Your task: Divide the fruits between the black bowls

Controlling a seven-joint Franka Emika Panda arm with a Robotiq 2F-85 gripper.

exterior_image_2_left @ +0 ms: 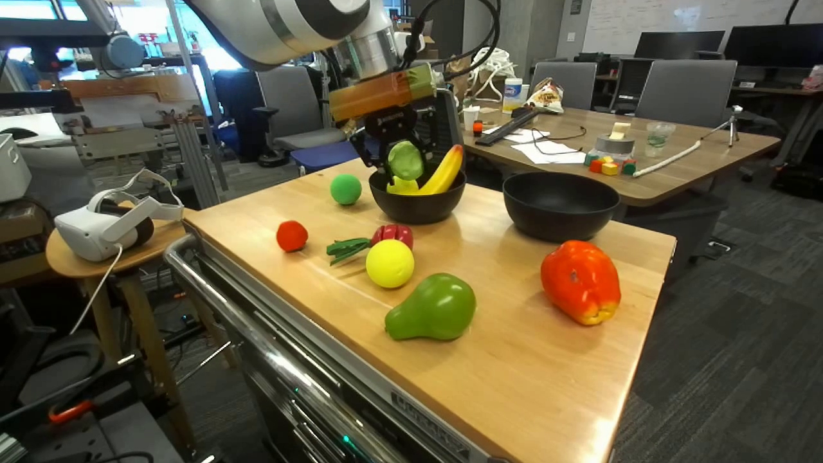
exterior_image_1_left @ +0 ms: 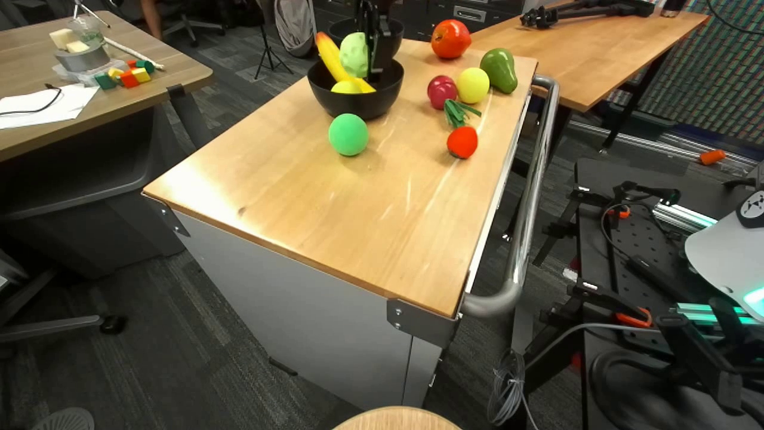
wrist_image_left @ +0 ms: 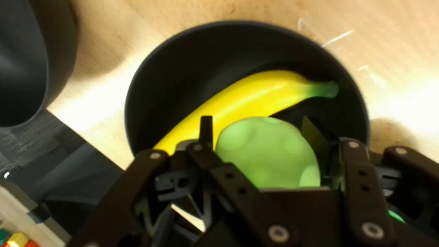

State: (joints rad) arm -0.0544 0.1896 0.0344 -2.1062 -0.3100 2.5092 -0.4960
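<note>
With my fingers parted around the pale green fruit, I should let it settle by the banana before rising straight from the bowl.

Apart from the Clorox brand on the wipes tub, no text, label, brand or number can be read.

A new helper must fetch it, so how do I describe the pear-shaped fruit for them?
Find the wooden cart top and the edge that the metal rail runs along. Near that edge, beside the yellow ball, lies the pear-shaped fruit. Among its neighbours, it alone is all green and tapers to a narrow end.
</note>
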